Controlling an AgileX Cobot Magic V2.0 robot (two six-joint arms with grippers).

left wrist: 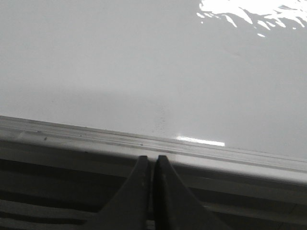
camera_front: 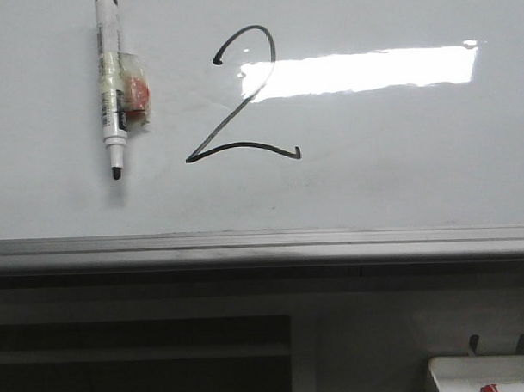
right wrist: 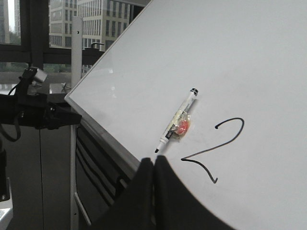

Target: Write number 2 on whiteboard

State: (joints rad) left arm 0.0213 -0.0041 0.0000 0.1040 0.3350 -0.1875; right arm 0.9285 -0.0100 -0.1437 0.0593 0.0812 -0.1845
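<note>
Upper left of the front view, we've got a marker hanging upright, uncapped black tip pointing down, with clear tape and a red bit stuck at its side. Down in the lower right corner we catch a small white tray showing a speck of red. In the right wrist view, tall buildings fill the upper left behind dark window frames
</note>
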